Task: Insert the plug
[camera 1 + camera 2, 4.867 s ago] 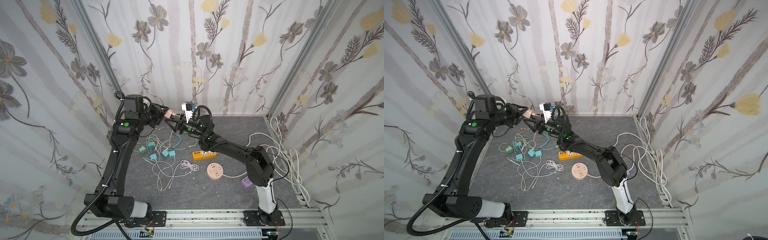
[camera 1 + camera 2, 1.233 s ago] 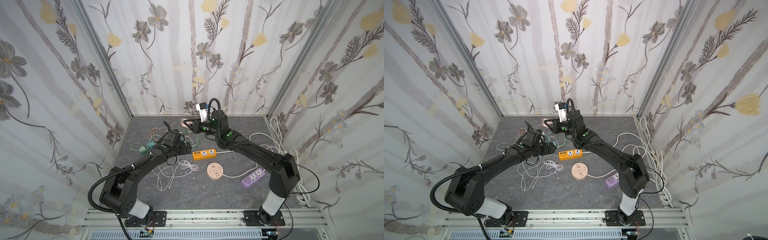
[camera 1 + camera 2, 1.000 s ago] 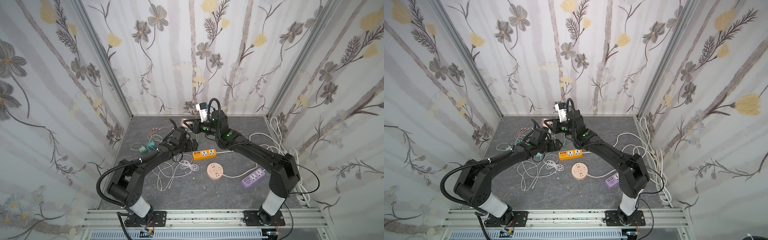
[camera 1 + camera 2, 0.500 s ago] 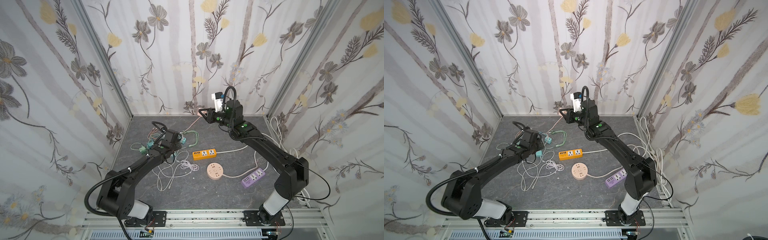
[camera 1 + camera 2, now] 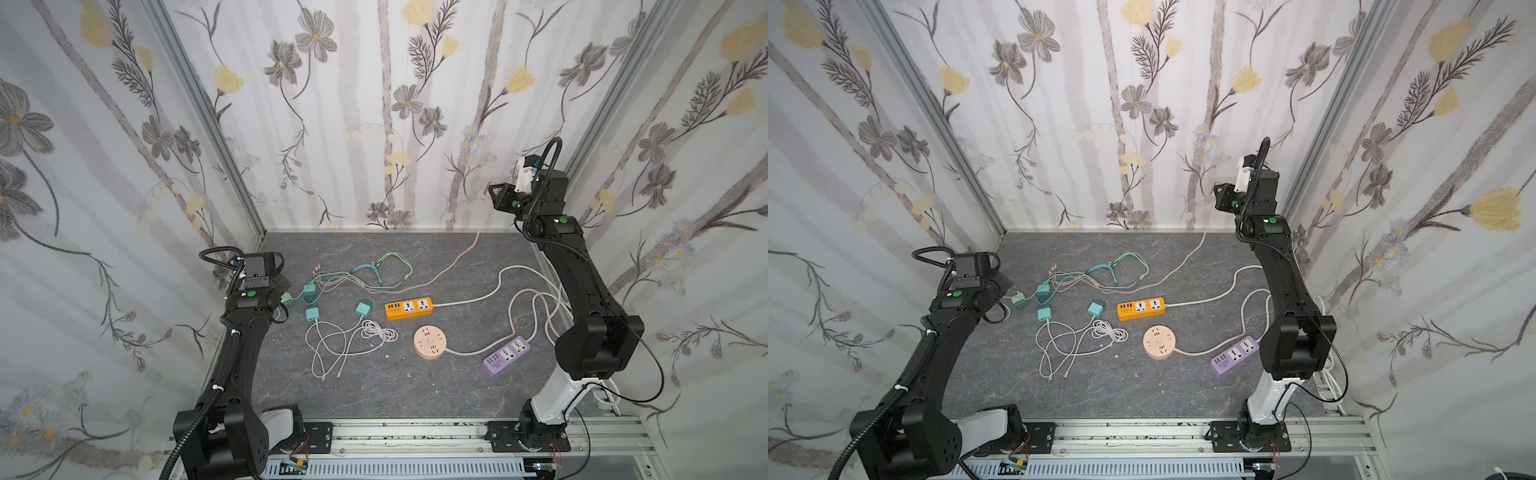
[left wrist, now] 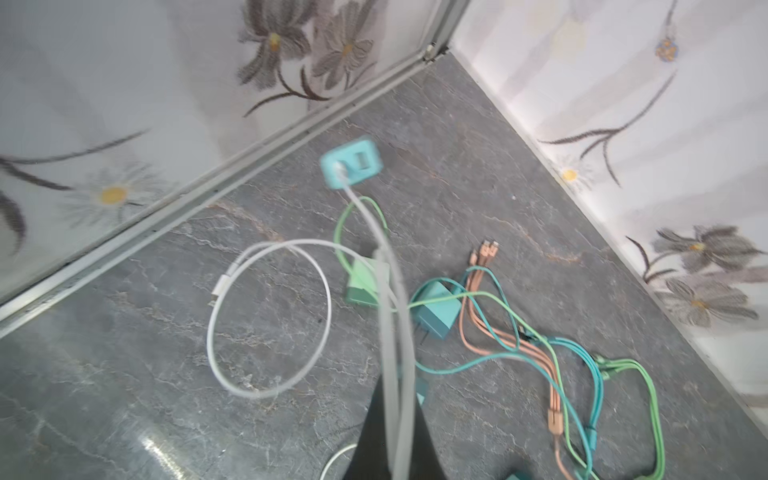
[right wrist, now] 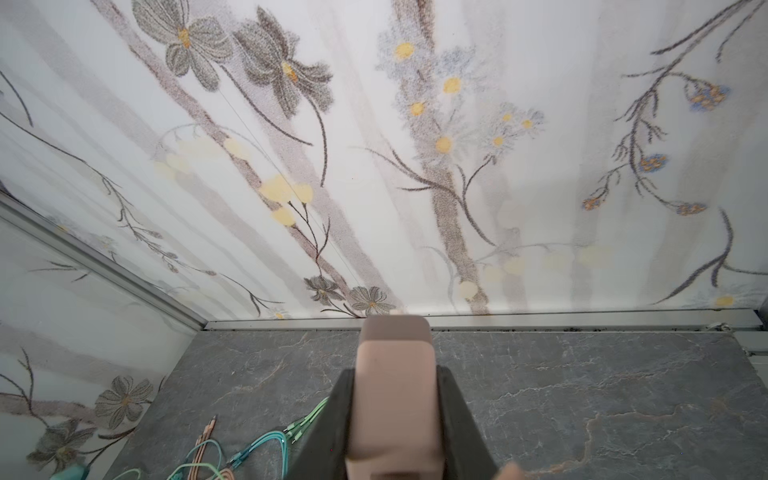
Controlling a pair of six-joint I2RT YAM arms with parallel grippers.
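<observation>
My right gripper (image 7: 395,374) is shut on a pink plug (image 7: 392,399), its body wedged between the two black fingers. In both top views this gripper (image 5: 493,196) (image 5: 1220,195) is raised near the back right wall. The plug's pink cable (image 5: 457,266) trails down to the floor. My left gripper (image 6: 392,399) is shut on a white cable (image 6: 386,316) that leads to a blurred teal charger (image 6: 351,168). It sits low at the left (image 5: 277,291). An orange power strip (image 5: 409,308) lies mid-floor, far from both grippers.
A round peach socket (image 5: 432,343) and a purple power strip (image 5: 506,356) lie right of centre. Teal and green chargers (image 5: 309,293) with tangled cables (image 5: 365,270) lie left of centre, with white cable loops (image 5: 332,345) in front. White cords (image 5: 536,307) pile by the right arm.
The right arm swung from the back centre up to the back right, carrying the pink plug. The left arm pulled back to the left, and its gripper shut on the white cable.
</observation>
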